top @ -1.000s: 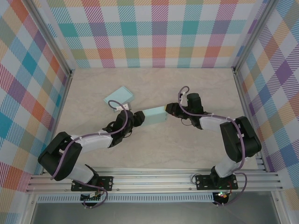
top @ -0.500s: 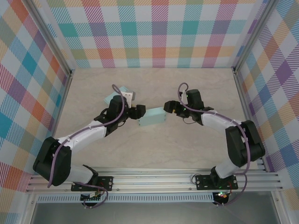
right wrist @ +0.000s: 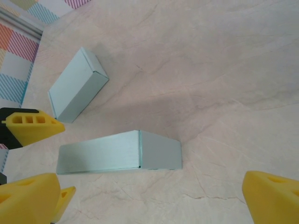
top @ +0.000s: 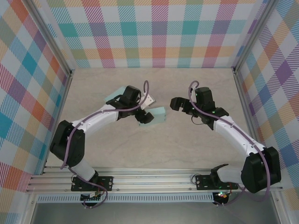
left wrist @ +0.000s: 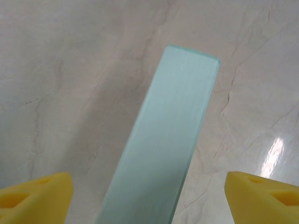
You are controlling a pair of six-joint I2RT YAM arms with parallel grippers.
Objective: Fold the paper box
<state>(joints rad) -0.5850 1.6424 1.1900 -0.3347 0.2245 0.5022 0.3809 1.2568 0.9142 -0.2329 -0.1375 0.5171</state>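
Folding prob. done: paper box [top: 157,115] stands closed on desk [top: 187,149] centre, no flaps open. Left gripper [top: 145,110] spread wide over it w/o touching, right gripper [top: 176,103] spread & empty nearby; left has yet to grip it & move it back beside the second box, I'd guess.

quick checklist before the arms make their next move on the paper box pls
1. Left gripper open: ok. The jaws are wide and the fingers stand clear of both sides of the near box.
2. Right gripper open: ok. The jaws are wide and it is apart from the near box.
3. Near box lying flat on the table: no, it stands on its long narrow side.
4. Near box ends closed: the end facing the right wrist camera is ok; the other end, cannot tell.
5. Second box apart from the near box: ok, with bare table between them.
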